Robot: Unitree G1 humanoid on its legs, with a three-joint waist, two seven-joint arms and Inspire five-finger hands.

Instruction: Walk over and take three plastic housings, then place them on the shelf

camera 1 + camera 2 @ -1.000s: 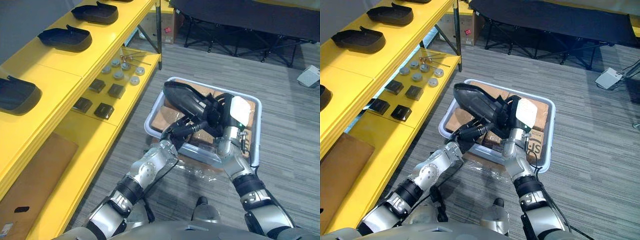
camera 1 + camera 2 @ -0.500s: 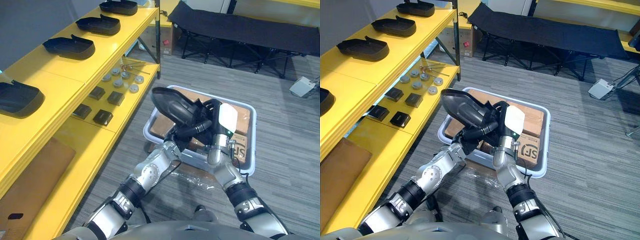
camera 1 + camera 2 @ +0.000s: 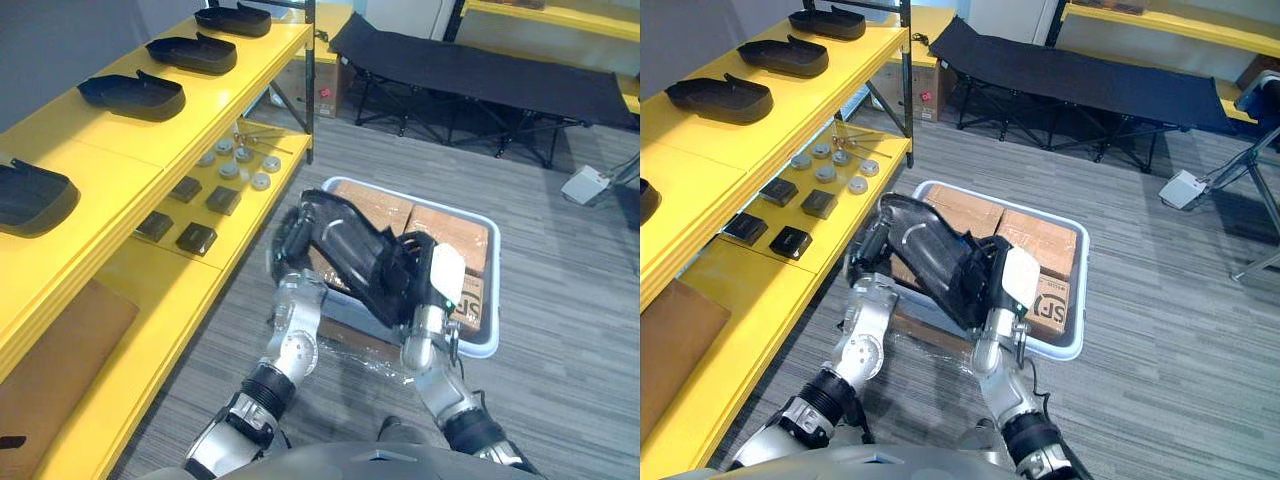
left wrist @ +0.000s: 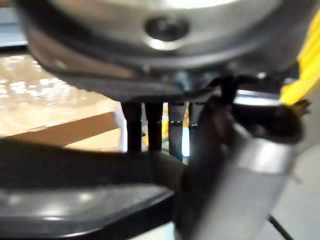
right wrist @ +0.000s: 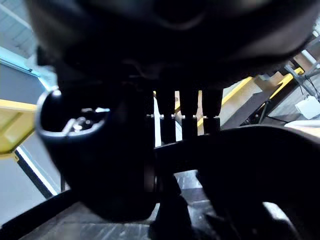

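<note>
Grey striped carpet (image 3: pixel 570 390) runs under everything. Nearest the camera, in the lower middle of the frame, both arms rise to one black plastic housing (image 3: pixel 345 250) held in the air over a pale bin (image 3: pixel 478 345). The right hand (image 3: pixel 418 278), white thumb cover facing out, is clamped on the housing's nearer end. The left hand (image 3: pixel 290 238) has its fingers still closing at the farther rim, toward the left of the part. Each wrist view shows a row of fingers against the dark shell with the thumb opposite, but I read only the right hand as gripping it so far.

A hold at either end makes sense: the shell is long and shallow, and two grips should keep it from twisting while the body turns. It sits tilted and clear of the bin, but I judge the two-handed grip unfinished and the carry not yet under way.

Below it, the bin holds cardboard boxes (image 3: pixel 440 225). At the left of the frame stands the yellow shelf (image 3: pixel 110 150). Its lower level carries small black blocks (image 3: pixel 196 237) and grey discs (image 3: pixel 240 170). Its top level carries four other housings (image 3: pixel 132 93), open side up in a spaced row. Bare board between the nearest two looks like the likely spot for this one.

Across the upper right stretches a black folding cot (image 3: pixel 470 70)
</note>
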